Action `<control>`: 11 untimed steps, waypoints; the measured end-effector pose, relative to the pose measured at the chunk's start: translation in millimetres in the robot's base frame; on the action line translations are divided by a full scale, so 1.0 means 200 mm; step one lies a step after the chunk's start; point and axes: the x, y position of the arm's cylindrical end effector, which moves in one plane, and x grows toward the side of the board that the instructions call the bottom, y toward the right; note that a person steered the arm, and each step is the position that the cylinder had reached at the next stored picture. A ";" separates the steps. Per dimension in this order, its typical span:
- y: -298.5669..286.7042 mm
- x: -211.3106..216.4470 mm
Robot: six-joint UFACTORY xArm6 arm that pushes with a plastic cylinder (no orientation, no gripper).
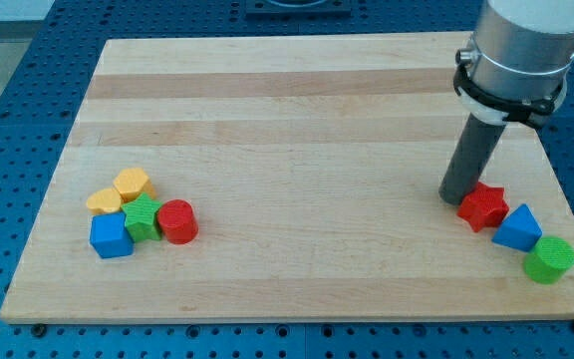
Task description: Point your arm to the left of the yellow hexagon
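The wooden board [297, 120] fills most of the view, a pale plank surface lying on a blue perforated table [8, 120] that shows around its edges. Above the board at about two o'clock from its centre stands the arm's grey cylindrical body [521, 45], with a black ring at its base and the dark rod [474, 155] running down from it.

My tip [459, 196] rests on the board at the right side, around three o'clock from the board's centre. There are no fingers on this arm, so nothing opens, closes or grips; the rod simply ends in the tip. The tip sits just beside the red star block [482, 206], at that block's ten o'clock, seemingly touching it or nearly so.

From the red star, a blue triangular block [518, 228] lies at four o'clock, close against it, and a green cylinder [549, 259] lies further along the same line, near the board's lower right corner.

The other cluster sits far across the board at about eight o'clock from its centre. The yellow hexagon [133, 184] is at the top of that cluster, well apart from my tip, at the tip's nine o'clock. A yellow-orange block [105, 200] of unclear shape touches it at eight o'clock. Below them lie a blue cube [111, 237], a green star block [143, 216] and a red cylinder [177, 221], packed together.
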 end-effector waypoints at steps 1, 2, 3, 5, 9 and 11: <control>-0.19 -0.06; -0.59 -0.19; -0.95 -0.31; -1.70 -0.38; -2.19 -0.25; -2.03 -0.13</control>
